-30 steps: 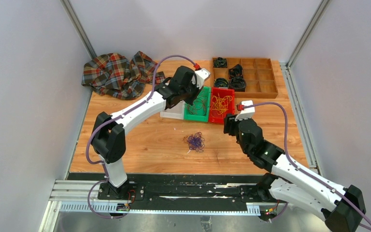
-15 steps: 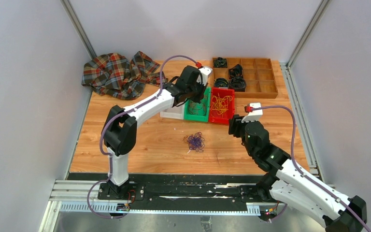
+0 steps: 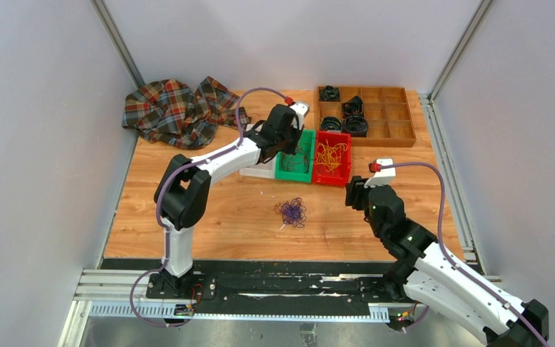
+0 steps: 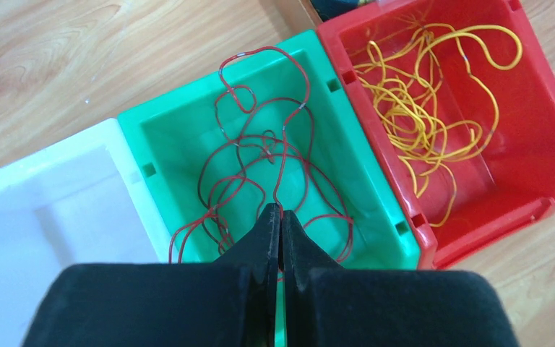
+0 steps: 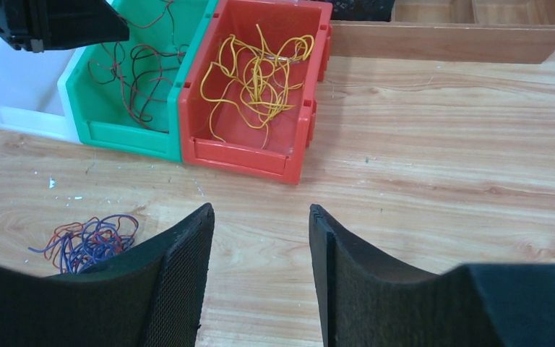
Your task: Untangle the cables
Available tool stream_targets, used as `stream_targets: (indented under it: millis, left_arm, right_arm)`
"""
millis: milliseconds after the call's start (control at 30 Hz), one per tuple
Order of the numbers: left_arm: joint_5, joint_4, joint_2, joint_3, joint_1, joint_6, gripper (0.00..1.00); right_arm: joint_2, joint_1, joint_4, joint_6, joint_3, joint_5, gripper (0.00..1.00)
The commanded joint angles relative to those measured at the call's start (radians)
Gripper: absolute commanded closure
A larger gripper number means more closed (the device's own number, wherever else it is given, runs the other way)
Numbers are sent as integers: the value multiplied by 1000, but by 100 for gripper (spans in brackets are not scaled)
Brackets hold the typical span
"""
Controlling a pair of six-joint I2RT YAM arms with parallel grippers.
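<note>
The cables are in three lots. A dark red-brown cable (image 4: 260, 144) lies loose in the green bin (image 4: 181, 166). My left gripper (image 4: 280, 211) is shut over that bin, and one strand of this cable runs up into its tips. A yellow cable (image 4: 412, 94) lies in the red bin (image 4: 542, 144). A small purple tangle (image 3: 291, 211) with a few red strands lies on the table and also shows in the right wrist view (image 5: 87, 242). My right gripper (image 5: 260, 210) is open and empty above bare wood, to the right of the tangle.
A white bin (image 4: 43, 210) stands left of the green one. A wooden compartment tray (image 3: 397, 134) with black coiled cords sits behind the bins at the back right. A plaid cloth (image 3: 177, 108) lies at the back left.
My right arm has drawn back only slightly toward the near right, away from the red bin. My left arm has swung its elbow in while its gripper stays over the green bin.
</note>
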Motion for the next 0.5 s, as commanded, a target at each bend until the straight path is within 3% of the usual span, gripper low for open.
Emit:
stream_targets:
  millis: [0, 467]
  left_arm:
    - [-62, 94, 31, -16, 1, 7, 100]
    - [-54, 104, 177, 29, -35, 72, 99]
  right_arm:
    - [6, -15, -11, 17, 4, -9, 49]
    - [11, -16, -15, 6, 9, -12, 50]
